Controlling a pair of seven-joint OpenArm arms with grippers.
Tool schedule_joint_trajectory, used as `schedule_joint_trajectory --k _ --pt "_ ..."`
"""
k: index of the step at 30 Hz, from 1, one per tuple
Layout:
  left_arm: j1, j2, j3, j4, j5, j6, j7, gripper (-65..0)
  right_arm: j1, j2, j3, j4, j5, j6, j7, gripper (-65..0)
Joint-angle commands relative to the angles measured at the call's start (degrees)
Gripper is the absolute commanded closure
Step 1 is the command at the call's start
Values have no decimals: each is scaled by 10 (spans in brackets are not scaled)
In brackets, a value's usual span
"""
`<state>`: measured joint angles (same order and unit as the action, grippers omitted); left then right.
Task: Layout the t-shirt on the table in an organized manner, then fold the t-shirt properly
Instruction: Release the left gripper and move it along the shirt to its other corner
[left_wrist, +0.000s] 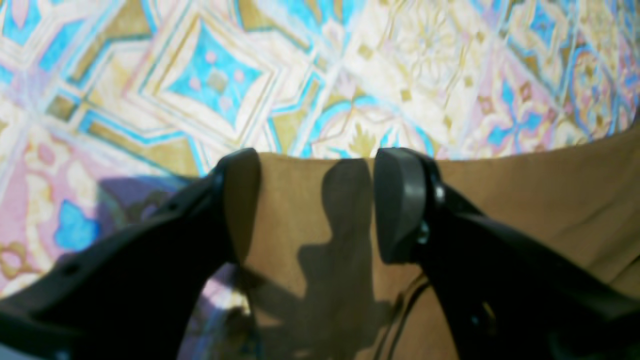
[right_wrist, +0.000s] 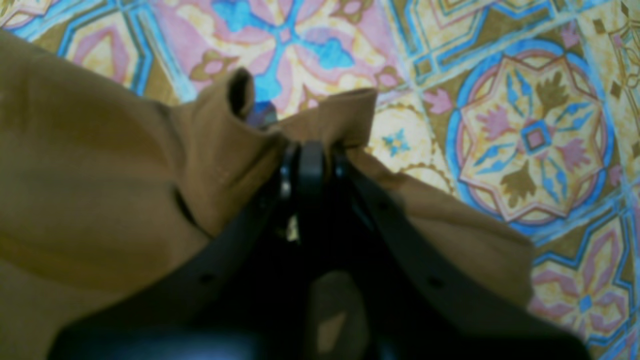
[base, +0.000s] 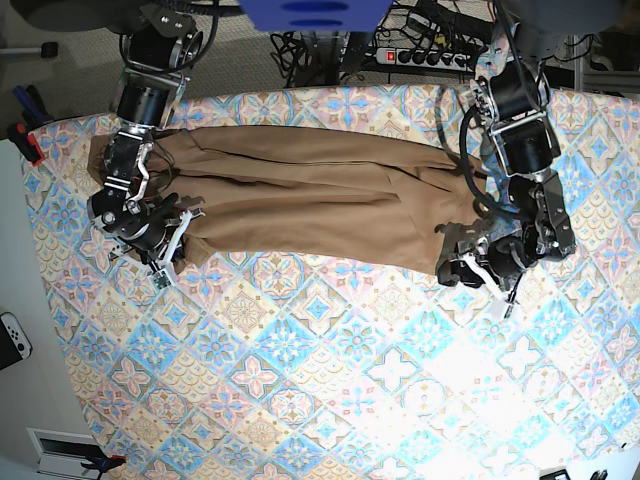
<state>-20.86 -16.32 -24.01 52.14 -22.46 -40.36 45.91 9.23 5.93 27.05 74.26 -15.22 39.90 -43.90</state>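
One t-shirt (base: 300, 200), plain tan-brown with no print, label or writing to be read on it, lies stretched in a long band across the far half of the tabletop (base: 300, 380), running from about nine o'clock to three o'clock in the base view. Folds and creases run lengthwise through it.

There are two arms, one at each end of the cloth. At nine o'clock the right gripper (right_wrist: 310, 150) has its fingers pressed together on a bunched corner of the t-shirt; the right wrist view shows the fabric puckered up around the closed tips, with a small open loop of hem just above them. At three to four o'clock the left gripper (left_wrist: 317, 200) holds its fingers about half open. The left wrist view shows them straddling the straight edge of the cloth, which lies flat between the two pads with the gripper's shadow on it; whether the pads touch the fabric is hard to say from this blurred view.

Only the base view shows the whole garment and both arms at once, and beyond the tabletop a power strip (base: 420, 55) among cables at twelve o'clock and a white game controller (base: 12, 338) at the nine o'clock edge. The wrist views show the tile pattern of blue, pink and cream close up.
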Motion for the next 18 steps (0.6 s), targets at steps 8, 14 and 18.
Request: schedule_joint_trajectory --k 8,14,18 --pt "-7 15 3 -2 89 4 8 -60 4 8 2 6 -18 1 -20 0" --pt "-7 23 2 -1 128 4 10 0 6 8 2 27 -18 1 -20 0" --pt "-7 23 -1 1 126 4 9 0 6 8 2 75 -18 1 -20 0"
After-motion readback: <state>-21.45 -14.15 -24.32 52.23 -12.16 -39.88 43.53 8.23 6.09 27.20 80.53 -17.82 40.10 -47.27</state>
